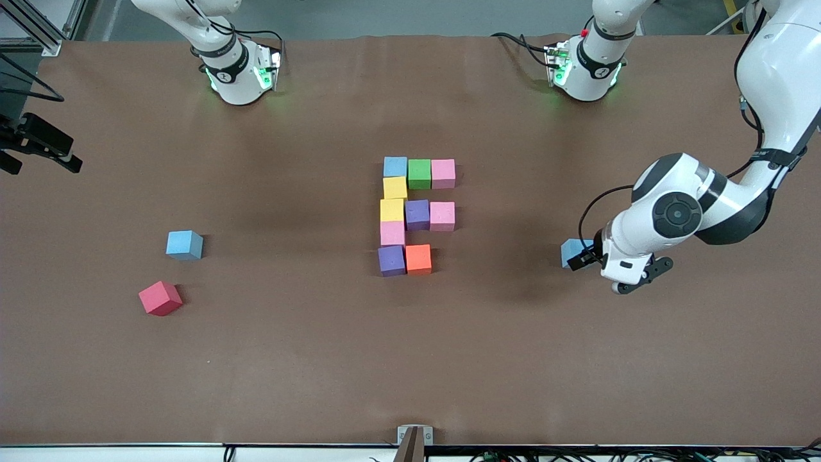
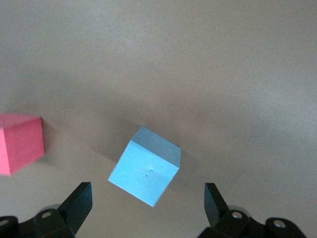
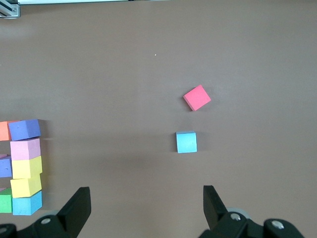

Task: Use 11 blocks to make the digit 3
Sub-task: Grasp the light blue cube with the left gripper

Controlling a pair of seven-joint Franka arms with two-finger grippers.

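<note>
Left end effector (image 2: pixel 146 203) over blue cube (image 2: pixel 144 166) — corner-on.

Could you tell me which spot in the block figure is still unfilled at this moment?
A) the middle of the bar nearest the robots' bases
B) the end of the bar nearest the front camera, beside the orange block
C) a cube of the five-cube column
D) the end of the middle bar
B: beside the orange block bare table shows, while the other two bars have three cubes each and the column has five.
</note>
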